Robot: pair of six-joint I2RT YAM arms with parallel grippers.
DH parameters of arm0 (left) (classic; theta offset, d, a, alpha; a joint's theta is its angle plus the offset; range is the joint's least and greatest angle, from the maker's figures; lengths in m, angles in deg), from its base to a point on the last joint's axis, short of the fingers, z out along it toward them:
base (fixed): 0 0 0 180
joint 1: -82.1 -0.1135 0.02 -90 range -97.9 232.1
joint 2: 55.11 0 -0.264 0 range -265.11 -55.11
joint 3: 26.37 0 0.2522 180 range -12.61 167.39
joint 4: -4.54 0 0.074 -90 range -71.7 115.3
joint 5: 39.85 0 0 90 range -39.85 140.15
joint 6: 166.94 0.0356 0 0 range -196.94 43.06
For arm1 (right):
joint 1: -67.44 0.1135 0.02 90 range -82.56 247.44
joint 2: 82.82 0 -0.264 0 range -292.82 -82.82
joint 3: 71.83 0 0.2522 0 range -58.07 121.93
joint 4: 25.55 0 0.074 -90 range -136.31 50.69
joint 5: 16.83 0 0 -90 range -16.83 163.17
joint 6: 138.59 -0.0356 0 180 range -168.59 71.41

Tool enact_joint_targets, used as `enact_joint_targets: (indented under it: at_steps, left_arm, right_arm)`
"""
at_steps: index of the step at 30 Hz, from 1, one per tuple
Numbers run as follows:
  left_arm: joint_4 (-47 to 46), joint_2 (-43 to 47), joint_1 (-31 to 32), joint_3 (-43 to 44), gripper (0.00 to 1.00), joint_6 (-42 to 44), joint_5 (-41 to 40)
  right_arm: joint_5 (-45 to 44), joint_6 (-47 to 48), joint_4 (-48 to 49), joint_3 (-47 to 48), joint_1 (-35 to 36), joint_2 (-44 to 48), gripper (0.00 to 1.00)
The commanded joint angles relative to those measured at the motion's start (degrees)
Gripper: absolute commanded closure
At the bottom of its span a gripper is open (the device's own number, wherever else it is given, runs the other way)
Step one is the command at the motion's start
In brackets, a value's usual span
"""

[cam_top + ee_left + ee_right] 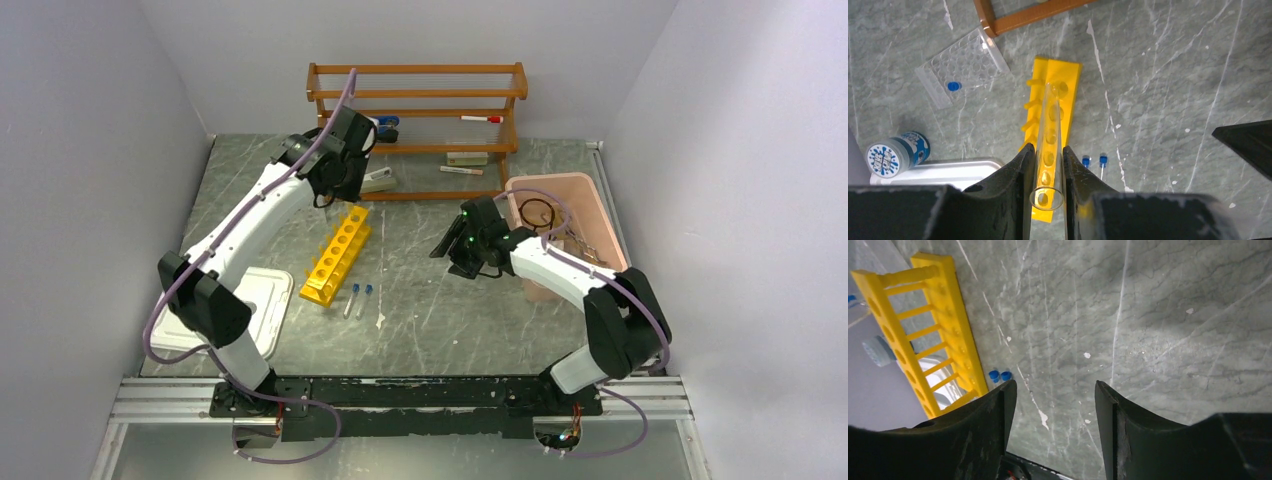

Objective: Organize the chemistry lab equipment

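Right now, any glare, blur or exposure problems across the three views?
Top external: even light, soft shadows, sharp. Left wrist: clear tube in the left gripper blends into the yellow rack behind. Right wrist: right gripper underexposed, table sharp.

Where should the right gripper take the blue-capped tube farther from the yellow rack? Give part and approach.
Probably the clear shaft mid-length of the tube, right gripper coming straight down, closing across it: it lies flat on the table, its twin close on the rack side, leaving a narrow gap.
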Motion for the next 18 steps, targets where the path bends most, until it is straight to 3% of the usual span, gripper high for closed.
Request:
enact_joint_targets:
  at_steps: [1, 18]
  left_arm:
    - [0.59, -2.14, -0.74, 4.98, 0.95, 1.89, 2.39]
    - [5.68, -4.02, -2.88, 6.86, 0.95, 0.65, 6.88]
  right_arm:
    - [-0.94, 3.99, -1.27, 3.0, 0.14, -2.46, 0.38]
    - [-0.63, 6.92, -2.68, 8.55, -0.07, -9.42, 0.4]
